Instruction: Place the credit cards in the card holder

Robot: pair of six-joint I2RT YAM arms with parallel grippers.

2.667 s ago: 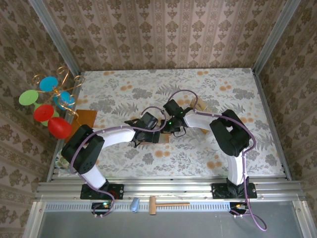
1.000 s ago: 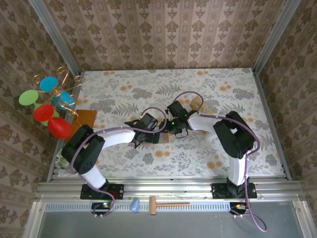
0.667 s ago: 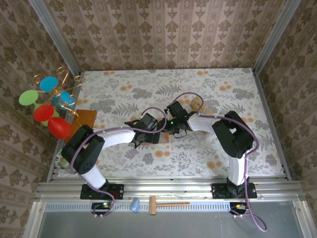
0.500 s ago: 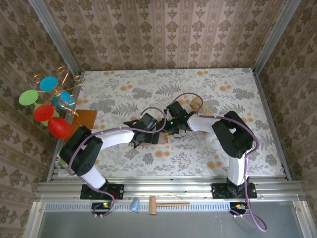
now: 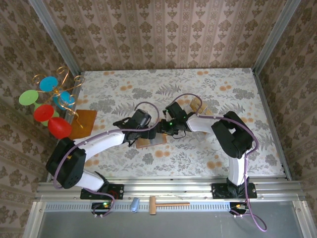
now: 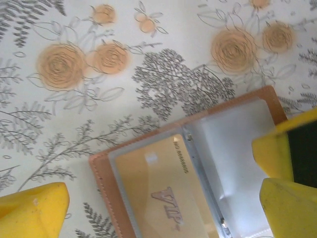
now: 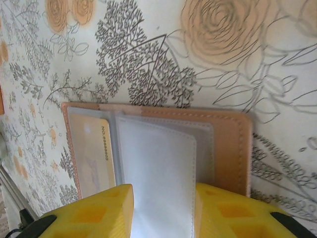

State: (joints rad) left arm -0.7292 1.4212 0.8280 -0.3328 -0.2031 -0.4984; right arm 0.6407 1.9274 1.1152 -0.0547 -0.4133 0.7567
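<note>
The card holder (image 5: 148,142) lies open on the flowered table, reddish-brown outside (image 7: 230,148) with clear sleeves inside. One gold credit card (image 6: 158,198) marked VIP sits in its left pocket (image 7: 94,158). My right gripper (image 7: 163,208) is part open around a loose clear sleeve (image 7: 158,163) of the holder, a yellow finger (image 7: 84,213) on each side. My left gripper (image 6: 163,203) hangs open just over the holder, its yellow fingers (image 6: 29,210) wide apart around it. In the top view both grippers (image 5: 151,133) (image 5: 164,129) meet over the holder. More credit cards (image 5: 199,105) lie stacked behind the right arm.
An orange-brown flat board (image 5: 83,124) lies at the table's left edge under a wire toy with coloured discs (image 5: 47,104). A wooden mallet (image 5: 166,204) and a small blue object (image 5: 134,204) rest on the rail in front. Patterned walls close in three sides.
My left arm has swung out and its gripper has drawn back a little to the left, uncovering part of the holder. The right gripper has stayed at the sleeve.
</note>
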